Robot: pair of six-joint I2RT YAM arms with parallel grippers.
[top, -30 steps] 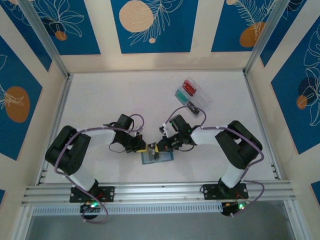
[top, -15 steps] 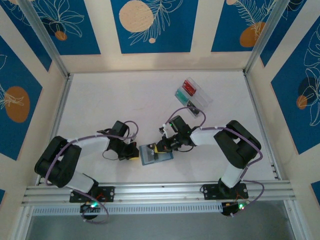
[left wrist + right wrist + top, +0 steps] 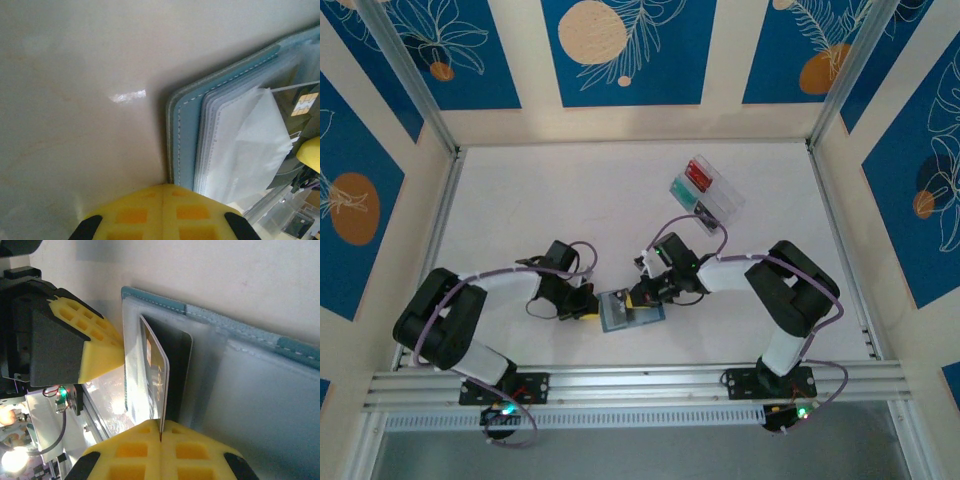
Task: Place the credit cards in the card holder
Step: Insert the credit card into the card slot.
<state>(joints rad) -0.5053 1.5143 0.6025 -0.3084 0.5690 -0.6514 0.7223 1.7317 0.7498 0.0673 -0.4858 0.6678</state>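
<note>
The blue-grey card holder [image 3: 632, 314] lies open on the table between the two grippers, its clear sleeves [image 3: 240, 150] fanned up. My right gripper [image 3: 640, 297] [image 3: 161, 429] is shut on a dark credit card with a gold chip [image 3: 159, 371]. The card stands on edge, its far end in among the sleeves of the card holder [image 3: 250, 385]. My left gripper [image 3: 588, 304] [image 3: 163, 187] is shut with nothing in it, its tip against the left edge of the card holder [image 3: 184, 145]. The chip of the dark card [image 3: 305, 103] shows behind the sleeves.
A clear plastic compartmented tray [image 3: 712, 204] with a red and a green item stands at the back right. An aluminium rail [image 3: 640, 383] runs along the near table edge. White table [image 3: 540, 210] lies open to the left and behind.
My left gripper has drawn back leftward off the card holder to its left edge. The right gripper has edged left with the card, and the card holder has shifted slightly.
</note>
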